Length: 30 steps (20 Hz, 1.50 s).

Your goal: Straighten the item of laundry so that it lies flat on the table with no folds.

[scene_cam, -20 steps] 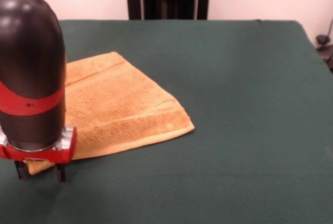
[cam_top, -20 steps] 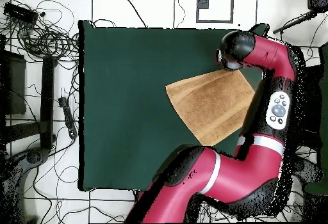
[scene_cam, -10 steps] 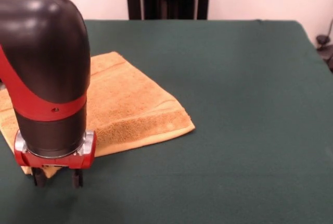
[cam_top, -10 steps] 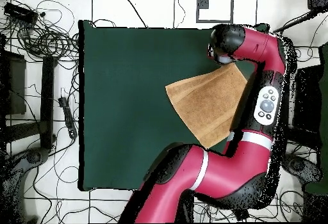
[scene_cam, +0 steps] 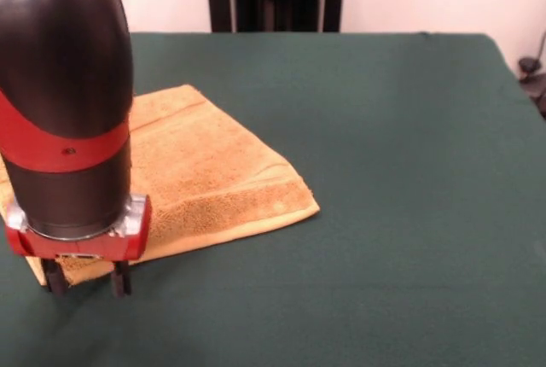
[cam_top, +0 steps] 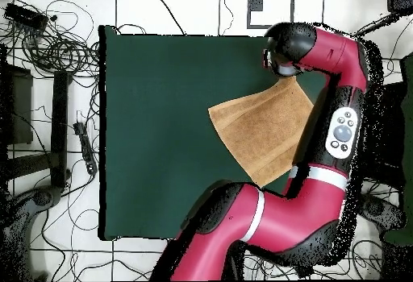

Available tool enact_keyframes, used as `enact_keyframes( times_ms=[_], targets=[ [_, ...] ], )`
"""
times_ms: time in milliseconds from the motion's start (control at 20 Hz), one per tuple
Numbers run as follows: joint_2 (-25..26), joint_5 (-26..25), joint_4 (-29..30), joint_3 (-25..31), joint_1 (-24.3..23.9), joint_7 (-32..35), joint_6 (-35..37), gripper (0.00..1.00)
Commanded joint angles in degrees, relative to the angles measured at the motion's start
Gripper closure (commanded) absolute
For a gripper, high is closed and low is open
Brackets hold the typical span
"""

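Dark green felt covers the worktop (scene_cam: 409, 196) from the near edge to the pale wall behind, and most of it is bare. Nearest to us in the front view, the gripper (scene_cam: 84, 278) hangs at the left, its two short black fingers (scene_cam: 122, 279) spread apart, one on either side of the closest corner of the golden-orange towel (scene_cam: 213, 175); we cannot tell whether they touch the cloth or the felt. Above them we see the red collar and the fat black wrist, which hides the towel's left part. Beyond, the towel lies on the left half of the worktop, set at an angle, a flat woven band along its near right edge and a crease running beside it. From overhead, the towel (cam_top: 266, 130) sits near the right edge of the worktop (cam_top: 161, 134), partly under the arm (cam_top: 323, 118).
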Motion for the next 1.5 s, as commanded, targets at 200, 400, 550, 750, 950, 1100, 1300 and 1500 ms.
enact_keyframes(
  times_ms=[200, 400, 550, 750, 950, 1100, 1300, 1500],
  targets=[
    [-4.73, 2.97, 12.96, 4.63, -1.75, -9.72, 0.52, 0.00],
    [-7.55, 3.14, 19.41, 4.44, -2.95, -10.37, -3.48, 0.00],
    [-8.09, 2.50, 20.22, 4.24, -3.08, -9.48, -3.12, 0.00],
    [-9.01, 1.82, 23.67, 4.00, -3.67, -7.17, -4.69, 0.00],
    [-10.19, 0.68, 29.25, 4.53, -4.90, -8.59, -10.10, 0.00],
    [-9.53, -0.01, 30.58, 5.47, -5.94, -10.56, -12.32, 0.00],
    [-9.74, -1.54, 33.67, 6.15, -6.85, -13.09, -17.01, 0.00],
    [-9.25, -1.67, 34.05, 5.59, -6.65, -8.69, -17.31, 0.00]
  ],
)
